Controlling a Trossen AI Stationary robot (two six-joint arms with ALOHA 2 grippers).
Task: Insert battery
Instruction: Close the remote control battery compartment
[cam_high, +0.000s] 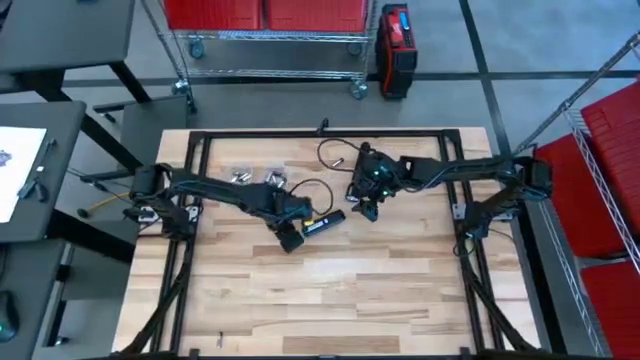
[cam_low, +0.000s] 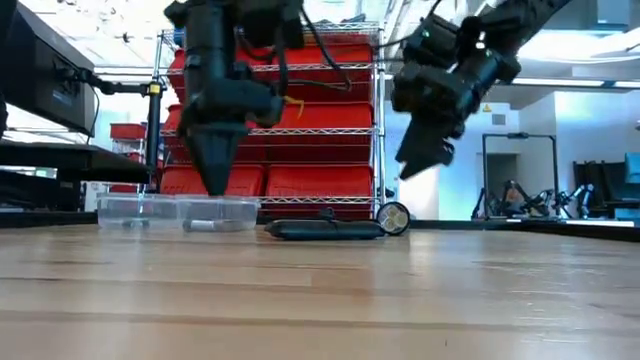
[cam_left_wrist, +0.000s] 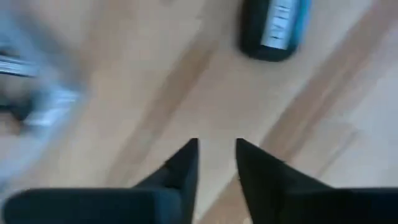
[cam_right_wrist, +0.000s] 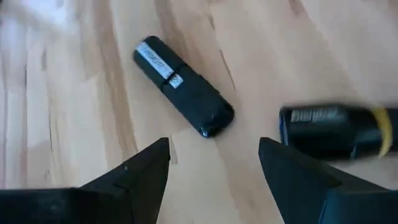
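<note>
In the high view the long black bar-shaped device with a pale label (cam_high: 322, 224) lies on the pale wooden plank worktop (cam_high: 330, 300) just right of centre in the frame, its long axis running from lower left up to upper right; the left gripper (cam_high: 291, 240) sits at its lower-left end, almost touching, while the right gripper (cam_high: 370, 209) hovers just beyond its upper-right end, so both arms are close and the left looks slightly the nearer. Small silvery cylinders (cam_high: 241, 177) rest at the upper left of the boards. In the low view the device (cam_low: 325, 230) lies flat at mid-frame; the left gripper (cam_low: 215, 180), its jaws drawn to a point, hangs down to the left of it in front of a clear plastic tray (cam_low: 178, 212), and the right gripper (cam_low: 420, 160) hangs higher at upper right. In the left wrist view the left gripper (cam_left_wrist: 216, 155) shows its jaws parted only by a narrow gap, holding nothing, with the device (cam_left_wrist: 273, 28) at the top right of the frame. In the right wrist view the right gripper (cam_right_wrist: 214, 158) has its jaws spread wide and empty; the device (cam_right_wrist: 183, 87) lies slantwise at upper centre, and a black cylindrical flashlight with a yellow band (cam_right_wrist: 336, 127), blurred, lies crosswise at mid-right, just beside the right-hand jaw.
</note>
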